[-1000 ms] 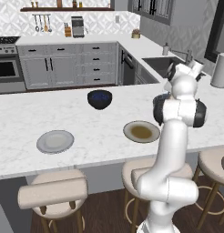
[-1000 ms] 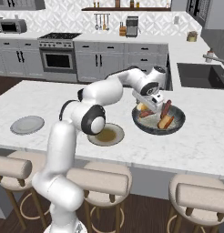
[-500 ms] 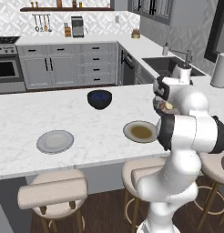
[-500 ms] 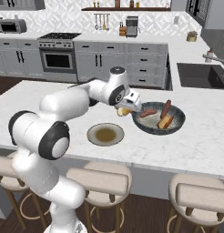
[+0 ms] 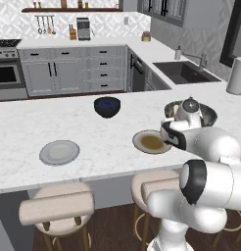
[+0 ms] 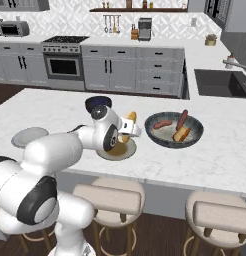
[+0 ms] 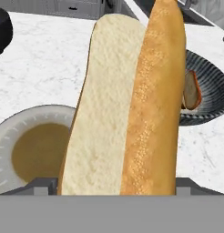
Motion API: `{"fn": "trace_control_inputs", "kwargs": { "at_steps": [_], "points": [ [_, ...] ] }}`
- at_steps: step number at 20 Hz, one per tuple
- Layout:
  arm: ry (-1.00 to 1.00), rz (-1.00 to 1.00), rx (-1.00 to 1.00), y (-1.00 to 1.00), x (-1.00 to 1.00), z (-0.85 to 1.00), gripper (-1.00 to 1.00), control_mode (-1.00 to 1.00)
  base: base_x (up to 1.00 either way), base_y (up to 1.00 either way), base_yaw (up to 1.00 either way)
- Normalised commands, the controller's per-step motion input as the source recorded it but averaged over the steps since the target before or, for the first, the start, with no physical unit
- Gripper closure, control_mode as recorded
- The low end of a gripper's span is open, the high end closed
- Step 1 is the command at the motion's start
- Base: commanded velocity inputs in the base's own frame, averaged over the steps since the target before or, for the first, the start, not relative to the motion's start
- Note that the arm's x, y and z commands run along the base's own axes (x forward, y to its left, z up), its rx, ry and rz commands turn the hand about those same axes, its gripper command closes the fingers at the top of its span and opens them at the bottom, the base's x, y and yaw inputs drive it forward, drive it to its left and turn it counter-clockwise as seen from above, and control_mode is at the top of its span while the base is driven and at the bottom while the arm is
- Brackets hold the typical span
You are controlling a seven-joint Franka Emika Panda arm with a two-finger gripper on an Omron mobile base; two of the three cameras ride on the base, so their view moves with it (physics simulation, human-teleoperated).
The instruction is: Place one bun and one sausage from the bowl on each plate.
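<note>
Your gripper (image 6: pixel 129 131) is closed on a bun (image 7: pixel 127 109), a long split roll with a pale cut face and a golden crust. From the hand camera the bun rises from between the fingers and covers the middle of the picture. In the right base view the bun (image 6: pixel 130 120) sticks up beside the wrist, over the far edge of the tan plate (image 6: pixel 126 151).

That tan plate (image 7: pixel 13 132) lies just below and to the left of the bun in the hand view, grey rim around a brownish centre. You can see it in the left base view too (image 5: pixel 142 142), partly behind the arm.

The bowl (image 6: pixel 192 137) sits on the counter just right of the tan plate, apart from it. Two sausages (image 6: pixel 163 123) and one more bun (image 6: pixel 182 134) lie inside. In the hand view the bowl's rim (image 7: pixel 209 98) shows behind the held bun, with part of the other bun showing.

The grey plate (image 5: pixel 59 152) lies bare well to the left on the white counter (image 5: pixel 24 127). A dark bowl (image 5: pixel 107 106) stands farther back, between the two plates
</note>
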Motion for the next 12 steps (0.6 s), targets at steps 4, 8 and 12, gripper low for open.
{"fn": "trace_control_inputs", "kwargs": {
  "at_steps": [4,8,12],
  "points": [
    [0.00,0.03,0.00,0.03,0.00,0.00,1.00,-1.00,0.00,0.00,0.00],
    [0.01,0.14,0.00,0.48,-0.05,0.00,1.00,-1.00,0.00,0.00,0.00],
    [0.00,0.09,0.00,0.83,0.00,0.01,1.00,-1.00,0.00,0.00,0.00]
  ]
}}
